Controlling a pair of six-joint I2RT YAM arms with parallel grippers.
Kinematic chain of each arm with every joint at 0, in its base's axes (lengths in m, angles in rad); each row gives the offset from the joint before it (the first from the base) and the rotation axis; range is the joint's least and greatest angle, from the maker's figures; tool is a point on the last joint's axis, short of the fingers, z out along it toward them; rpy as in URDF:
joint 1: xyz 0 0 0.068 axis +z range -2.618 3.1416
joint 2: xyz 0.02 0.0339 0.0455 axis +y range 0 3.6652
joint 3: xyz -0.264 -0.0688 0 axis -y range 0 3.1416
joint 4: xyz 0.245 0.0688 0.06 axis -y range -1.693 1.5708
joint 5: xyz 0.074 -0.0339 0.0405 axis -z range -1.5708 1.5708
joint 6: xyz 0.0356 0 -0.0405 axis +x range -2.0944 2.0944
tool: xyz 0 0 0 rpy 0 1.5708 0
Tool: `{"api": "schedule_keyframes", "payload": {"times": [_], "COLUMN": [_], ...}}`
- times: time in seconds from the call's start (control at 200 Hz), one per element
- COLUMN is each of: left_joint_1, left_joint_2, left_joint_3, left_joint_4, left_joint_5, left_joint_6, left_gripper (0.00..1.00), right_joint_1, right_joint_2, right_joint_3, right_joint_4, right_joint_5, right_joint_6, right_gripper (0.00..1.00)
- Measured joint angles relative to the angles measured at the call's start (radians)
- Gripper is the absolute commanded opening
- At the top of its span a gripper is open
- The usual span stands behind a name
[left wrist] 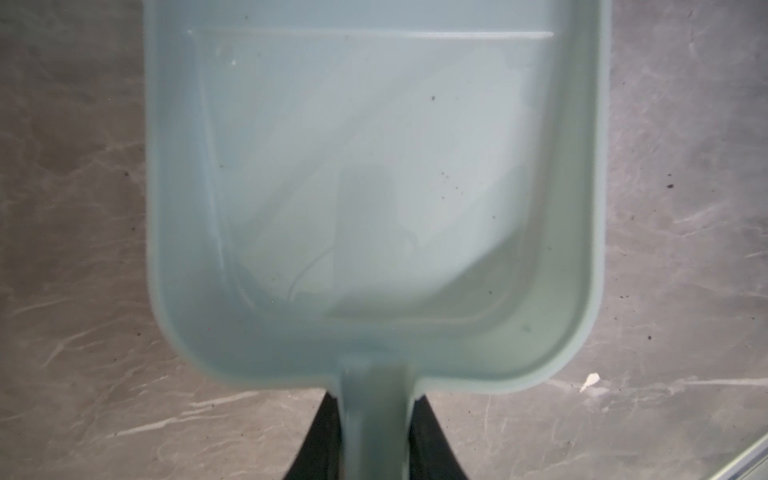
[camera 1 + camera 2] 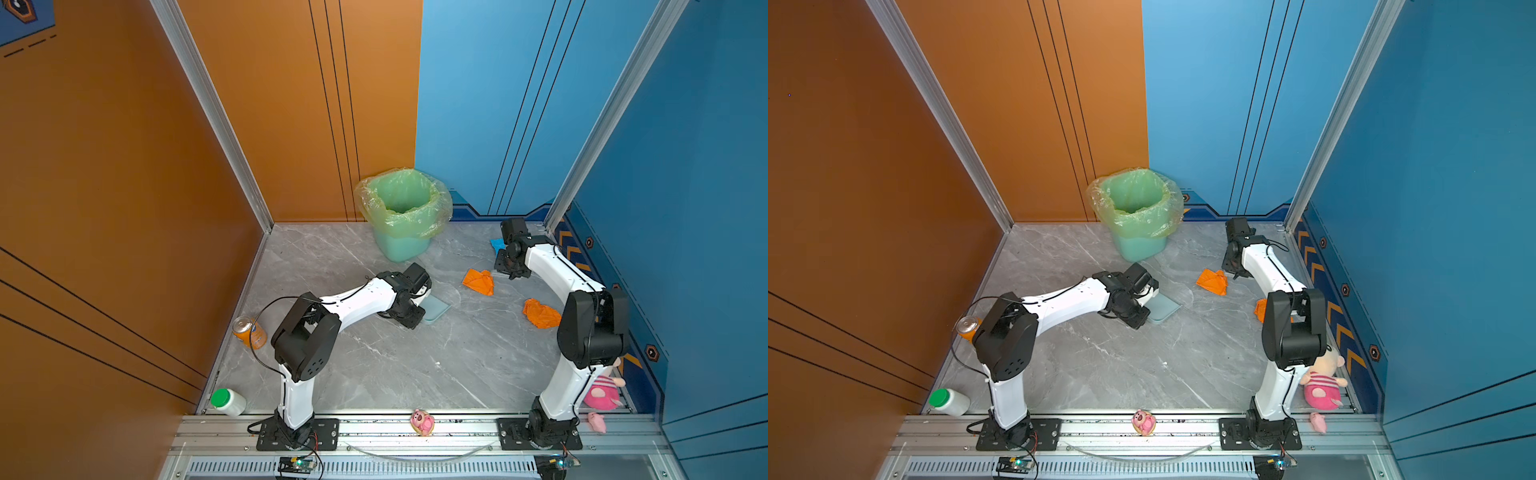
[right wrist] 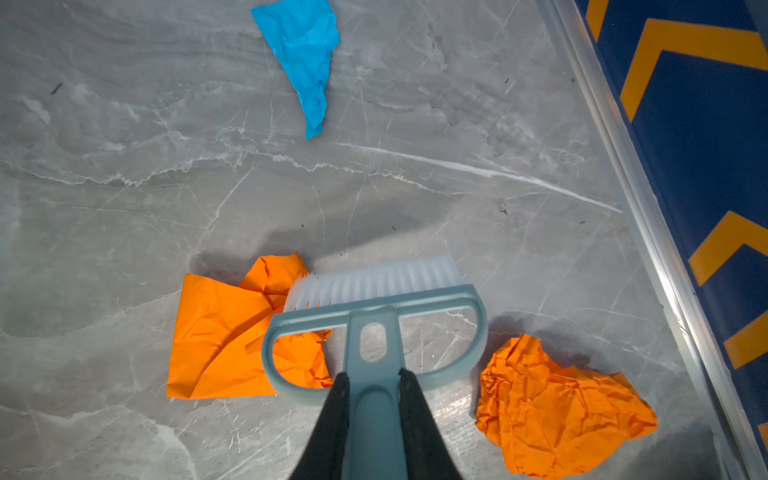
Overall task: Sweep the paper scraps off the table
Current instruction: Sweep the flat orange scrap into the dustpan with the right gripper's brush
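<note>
Three paper scraps lie on the grey marble table (image 2: 415, 365) at the right rear. They are a flat orange one (image 3: 220, 332) (image 2: 478, 281), a crumpled orange one (image 3: 557, 411) (image 2: 540, 313) and a blue one (image 3: 305, 58) (image 2: 496, 246). My right gripper (image 3: 372, 390) is shut on the handle of a pale blue brush (image 3: 374, 286). Its white bristles hover above the table, partly over the flat orange scrap's edge. My left gripper (image 1: 376, 419) is shut on the handle of the empty pale blue dustpan (image 1: 374, 187) (image 2: 436, 308), which lies flat at mid-table.
A bin lined with a green bag (image 2: 403, 208) stands at the back centre. An orange can (image 2: 249, 332) and a green-capped white bottle (image 2: 227, 401) sit along the left edge. Pink plush toys (image 2: 422, 422) (image 2: 604, 390) lie at the front and right. The side rail (image 3: 648, 232) runs close to the brush.
</note>
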Motion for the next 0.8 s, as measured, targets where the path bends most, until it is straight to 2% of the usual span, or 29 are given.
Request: {"api": "schedule_keyframes", "payload": {"times": [0.441,0.801], "left_joint_1": [-0.01,-0.011], "left_joint_2": [0.049,0.056], "left_joint_3": [0.013,0.017], "left_joint_4": [-0.026,-0.026], "left_joint_5": [0.0,0.0], "left_joint_6": [0.0,0.003], "left_gripper": [0.0,0.0], "right_joint_1": [0.142,0.266], "right_joint_2": [-0.006,-0.09], "right_joint_3": [-0.07,-0.172], "right_joint_4": [0.023,0.074], "right_joint_5": [-0.011,-0.196], "right_joint_6": [-0.021,-0.089], "right_gripper": [0.0,0.0]}}
